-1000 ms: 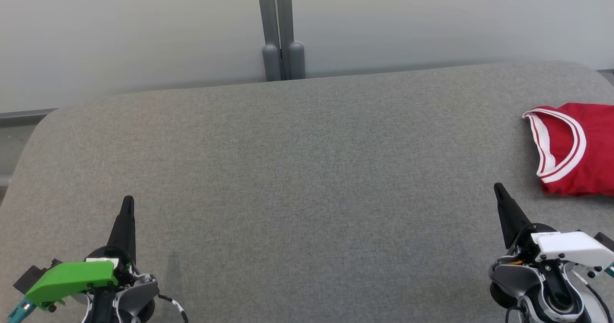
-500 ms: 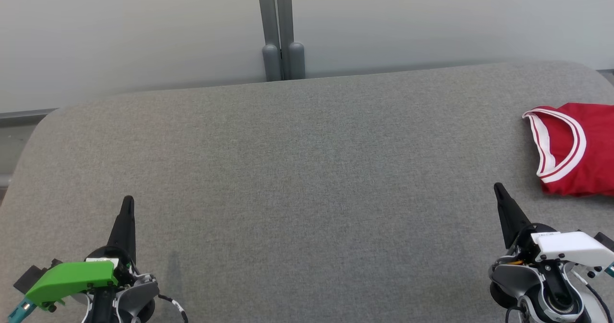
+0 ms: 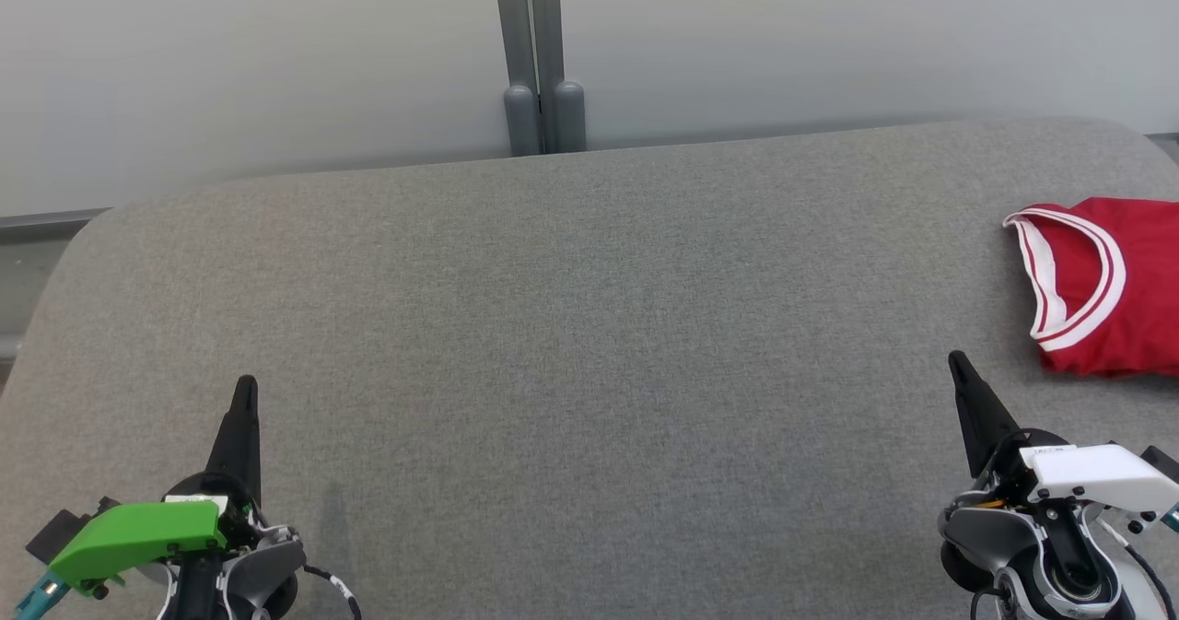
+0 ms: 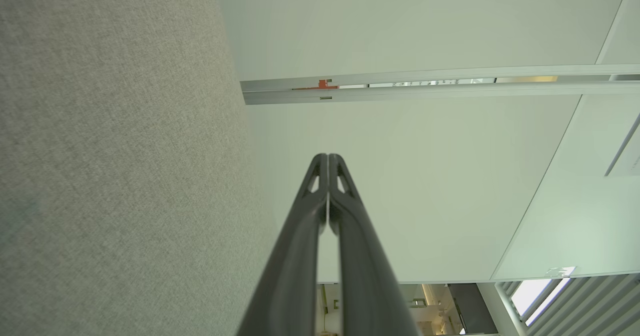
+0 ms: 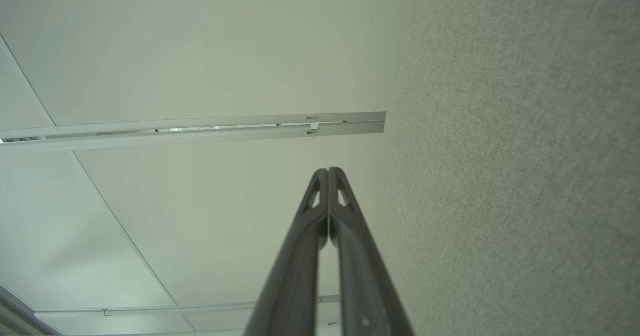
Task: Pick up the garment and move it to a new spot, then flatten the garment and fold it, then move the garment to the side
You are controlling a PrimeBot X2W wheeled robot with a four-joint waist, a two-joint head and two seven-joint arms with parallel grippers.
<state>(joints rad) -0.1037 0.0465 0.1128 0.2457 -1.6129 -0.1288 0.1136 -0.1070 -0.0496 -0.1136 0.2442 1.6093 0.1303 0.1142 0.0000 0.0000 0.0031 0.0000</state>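
The garment [image 3: 1110, 288], a red jersey with white-striped trim, lies folded at the far right edge of the grey padded table [image 3: 571, 325], partly cut off by the head view's edge. My right gripper [image 3: 958, 364] rests shut and empty at the lower right, just left of and nearer than the jersey, not touching it. At the lower left my left gripper [image 3: 246, 386] is shut too, holding nothing. Each wrist view shows its own gripper's fingertips pressed together: left gripper [image 4: 327, 157], right gripper [image 5: 328, 170].
Behind the table stands a pale partition wall [image 3: 276, 58] with a grey post [image 3: 542, 58] at its middle. The table's corners are rounded. A strip of floor [image 3: 18, 270] shows past its left edge.
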